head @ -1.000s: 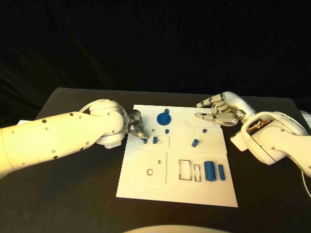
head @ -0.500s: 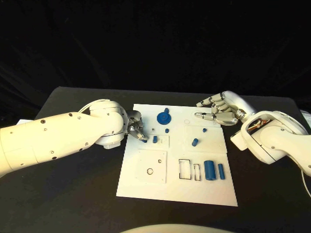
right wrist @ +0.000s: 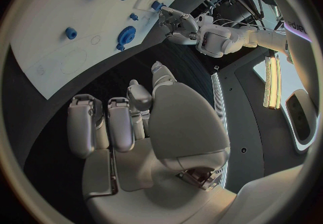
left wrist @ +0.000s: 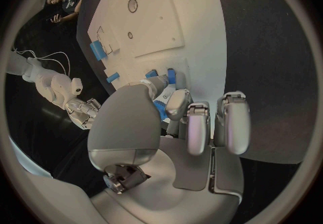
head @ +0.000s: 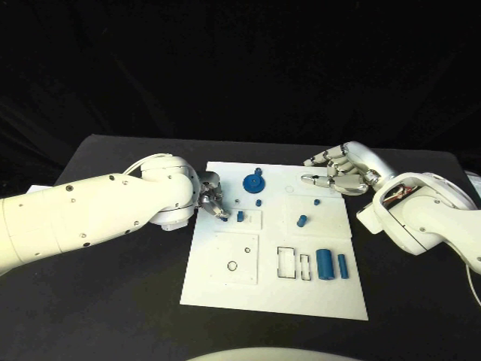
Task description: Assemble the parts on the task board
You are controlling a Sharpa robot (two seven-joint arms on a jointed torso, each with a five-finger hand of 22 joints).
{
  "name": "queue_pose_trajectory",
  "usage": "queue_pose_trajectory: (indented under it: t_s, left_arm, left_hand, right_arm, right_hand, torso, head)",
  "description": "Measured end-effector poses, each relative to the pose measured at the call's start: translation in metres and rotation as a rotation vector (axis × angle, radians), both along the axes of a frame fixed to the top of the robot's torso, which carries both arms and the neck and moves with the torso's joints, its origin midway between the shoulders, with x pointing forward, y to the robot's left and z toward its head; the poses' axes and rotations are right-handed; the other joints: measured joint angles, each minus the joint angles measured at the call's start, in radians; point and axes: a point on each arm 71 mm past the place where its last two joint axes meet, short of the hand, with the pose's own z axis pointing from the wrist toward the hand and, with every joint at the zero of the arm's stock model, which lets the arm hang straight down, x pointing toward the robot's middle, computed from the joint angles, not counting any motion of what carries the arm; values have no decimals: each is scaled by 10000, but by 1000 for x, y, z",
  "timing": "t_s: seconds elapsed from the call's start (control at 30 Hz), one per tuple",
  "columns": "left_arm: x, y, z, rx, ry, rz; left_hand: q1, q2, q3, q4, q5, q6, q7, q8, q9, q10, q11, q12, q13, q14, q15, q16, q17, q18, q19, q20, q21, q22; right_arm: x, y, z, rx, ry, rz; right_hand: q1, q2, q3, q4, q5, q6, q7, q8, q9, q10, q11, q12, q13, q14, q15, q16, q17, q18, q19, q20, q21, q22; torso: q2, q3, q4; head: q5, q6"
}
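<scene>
Left hand (head: 209,201) pinches a small blue part (left wrist: 160,109) over the task board (head: 273,301), ready for seating; right hand (head: 338,171) waits empty, fingers loosely curled.

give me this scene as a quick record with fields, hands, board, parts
left hand: at the board's left edge, pinching a small blue part between fingertips
right hand: over the board's far right corner, fingers curled, holding nothing
task board: white plate, middle of the black table
blue gear: on the board's far part
blue cylinder: lying near the board's right edge, by the rectangular slots
small blue peg: standing mid-board
</scene>
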Motion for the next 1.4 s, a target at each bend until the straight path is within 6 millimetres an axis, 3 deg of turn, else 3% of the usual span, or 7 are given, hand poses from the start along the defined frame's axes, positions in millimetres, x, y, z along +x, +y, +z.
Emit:
queue_pose_trajectory:
  t_s: [0.5, 0.83, 1.4]
  left_arm:
    - [6, -3, -2, 84, 136, 82]
    - [9, -2, -3, 174, 224, 138]
    - [9, -3, -5, 218, 240, 123]
  left_hand:
    - [-1054, -149, 957, -766, -3, 145, -31, 129, -19, 122, -82, 62, 35, 0, 0, 0, -2, 0, 0, 0, 0, 0]
    - [-1579, -209, 613, -422, 18, 468, -320, 154, -84, 209, -173, 233, 217, 33, -45, 0, -3, 1, 0, 0, 89, 8]
    - [-1909, -274, 347, -215, 18, 645, -360, 190, -136, 313, -206, 446, 450, 3, -76, 0, -5, 1, 38, -37, 193, 6]
  right_arm:
    - [-1, 0, 0, 9, -15, 12]
    - [-1, -1, 1, 7, -21, 4]
    - [-1, -1, 1, 3, -17, -2]
  right_hand:
    - [0, 0, 0, 0, 42, 18, 8, 0, 0, 0, 0, 0, -2, 24, -24, 0, -11, 0, 0, 0, 0, -1]
    - [0, 0, 0, 0, 43, 69, 5, 0, 0, 0, 0, 0, -8, 38, -38, 0, -21, 0, 0, 0, 0, -1]
    - [0, 0, -28, -28, 43, 69, 5, 0, 0, 1, 1, 0, -26, 37, -37, -41, -37, -1, -37, -37, -39, 6]
  torso:
    - [0, 13, -7]
    - [2, 2, -3]
    - [3, -1, -2]
  head:
    - [18, -28]
    - [8, -41]
    - [7, -46]
